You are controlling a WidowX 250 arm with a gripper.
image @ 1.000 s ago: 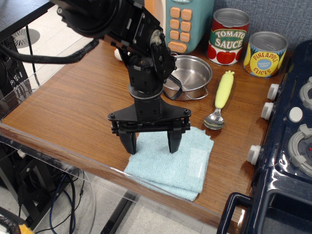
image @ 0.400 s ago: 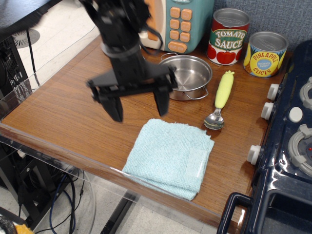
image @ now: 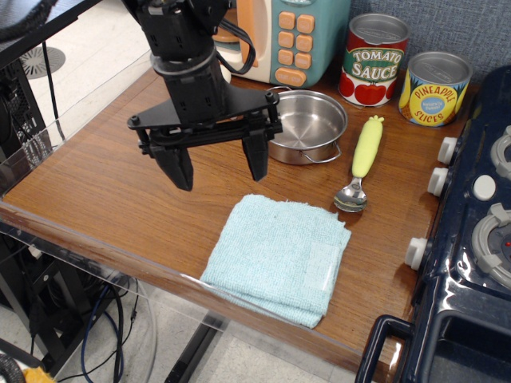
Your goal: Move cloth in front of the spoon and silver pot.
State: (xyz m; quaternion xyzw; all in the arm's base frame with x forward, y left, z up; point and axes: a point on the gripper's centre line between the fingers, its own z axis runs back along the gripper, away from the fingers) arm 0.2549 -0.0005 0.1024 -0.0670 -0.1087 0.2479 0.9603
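Observation:
The light-blue folded cloth point(image: 278, 258) with a small white label lies flat on the wooden table near its front edge. Behind it stand the shiny silver pot point(image: 306, 124) and the spoon point(image: 361, 161), with its yellow-green handle pointing back and its metal bowl toward the cloth. My gripper point(image: 219, 168) is open and empty. It hangs above the table, up and to the left of the cloth, partly in front of the pot's left side.
A tomato sauce can point(image: 375, 60) and a pineapple slices can point(image: 433, 88) stand at the back right. A teal toy with orange buttons point(image: 299, 36) is behind the pot. A dark blue toy stove point(image: 471, 231) borders the right side. The table's front edge point(image: 104, 243) is close.
My gripper has let go of the cloth, risen and moved back and to the left, jaws spread wide. The cloth stays flat where it was left.

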